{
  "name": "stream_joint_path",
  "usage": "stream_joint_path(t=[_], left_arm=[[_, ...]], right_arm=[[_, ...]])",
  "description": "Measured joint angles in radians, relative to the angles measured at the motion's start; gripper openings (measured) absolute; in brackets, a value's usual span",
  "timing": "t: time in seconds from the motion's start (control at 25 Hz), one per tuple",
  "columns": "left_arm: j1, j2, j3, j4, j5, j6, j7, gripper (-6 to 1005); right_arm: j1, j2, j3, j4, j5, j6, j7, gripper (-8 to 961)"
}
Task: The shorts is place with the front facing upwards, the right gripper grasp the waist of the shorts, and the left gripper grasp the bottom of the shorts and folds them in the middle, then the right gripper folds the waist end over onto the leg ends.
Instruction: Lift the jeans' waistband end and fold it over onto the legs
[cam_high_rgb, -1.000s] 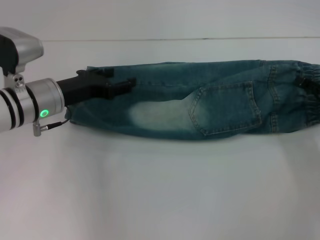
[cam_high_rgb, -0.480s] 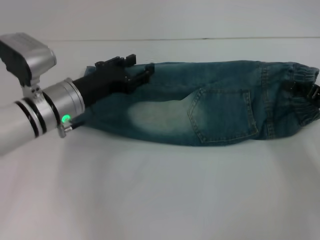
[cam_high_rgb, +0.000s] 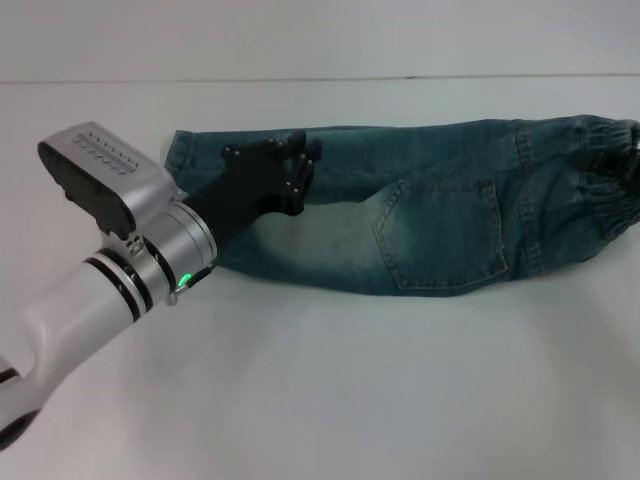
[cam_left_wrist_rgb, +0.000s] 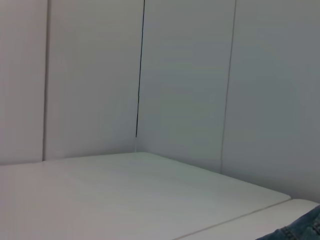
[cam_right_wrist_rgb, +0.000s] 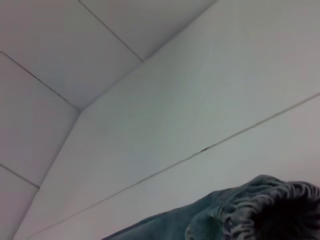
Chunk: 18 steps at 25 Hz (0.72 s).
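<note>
The shorts (cam_high_rgb: 440, 225) lie folded lengthwise across the table, a patch pocket facing up. The leg ends (cam_high_rgb: 180, 150) lie flat at the left. My left gripper (cam_high_rgb: 298, 172) hovers just above the denim near them, tilted, open, with no cloth between its fingers. A corner of denim (cam_left_wrist_rgb: 302, 231) shows in the left wrist view. At the right edge of the head view my right gripper (cam_high_rgb: 628, 165) is shut on the ruffled waist (cam_high_rgb: 598, 140). That waist (cam_right_wrist_rgb: 260, 210) sits bunched close to the right wrist camera.
The white table (cam_high_rgb: 350, 380) stretches in front of the shorts. A white panelled wall (cam_left_wrist_rgb: 190, 75) stands behind the table's far edge.
My left gripper has lifted a little and moved farther right over the denim while turning. The waist end has shifted a little at the right.
</note>
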Motion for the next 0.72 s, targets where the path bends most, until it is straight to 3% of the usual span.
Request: stream_joint_path(t=[0.12, 0.28, 0.48, 0.72], left_arm=[[-0.022, 0.0, -0.064, -0.05, 0.0, 0.0, 0.07, 160], [-0.048, 0.0, -0.127, -0.103, 0.005, -0.01, 0.162, 11], [-0.086, 0.0, -0.227, -0.193, 0.009, -0.05, 0.332, 6], [-0.095, 0.0, -0.294, -0.225, 0.061, -0.061, 0.369, 0]], right_arm=[[0.002, 0.0, 0.005, -0.012, -0.005, -0.04, 0.017, 121], [0.01, -0.006, 0.022, -0.013, 0.022, -0.113, 0.024, 121], [0.018, -0.017, 0.034, -0.021, 0.125, -0.233, 0.024, 121], [0.055, -0.04, 0.031, -0.04, 0.181, -0.345, 0.08, 121]])
